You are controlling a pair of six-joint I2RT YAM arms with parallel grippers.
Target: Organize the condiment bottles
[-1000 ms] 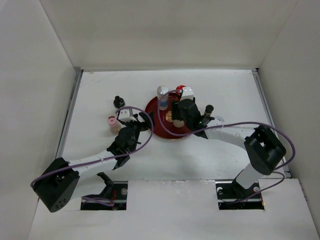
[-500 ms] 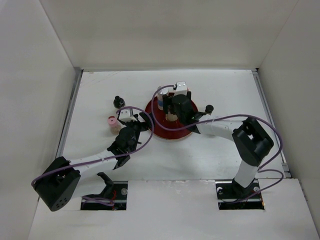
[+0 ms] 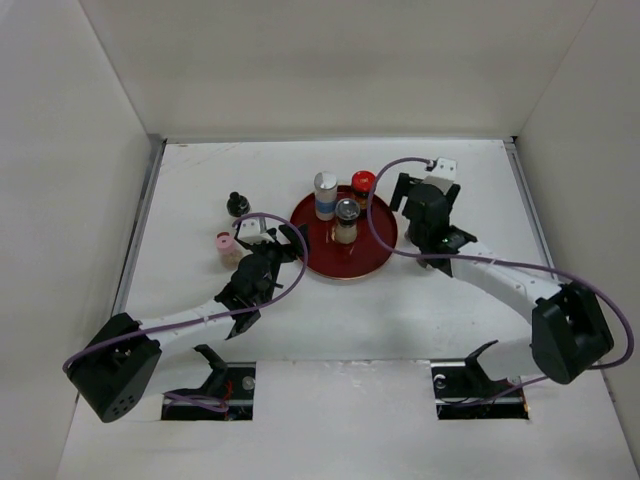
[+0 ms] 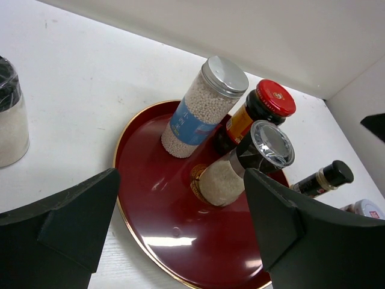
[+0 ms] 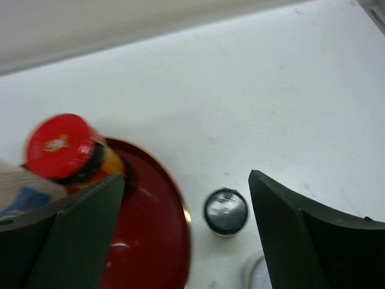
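Observation:
The round red tray (image 3: 375,248) holds three bottles: a tall white one with a blue band (image 3: 326,195), a red-lidded dark jar (image 3: 362,183) and a silver-lidded shaker (image 3: 347,214) on the centre. A small black-capped bottle (image 3: 237,203) and a pink-lidded jar (image 3: 224,243) stand on the table to the tray's left. My right gripper (image 3: 420,210) is open and empty just right of the tray, above another black-capped bottle (image 5: 225,211). My left gripper (image 3: 290,240) is open and empty at the tray's left rim, facing the shaker (image 4: 240,165).
A white-lidded jar (image 4: 364,209) stands right of the tray beside the dark black-capped bottle (image 4: 322,179). White walls enclose the table on the left, back and right. The arm bases sit at the near edge.
My right gripper has moved from over the tray's centre out to the right, leaving the silver-lidded shaker standing on the tray. The left arm has not moved.

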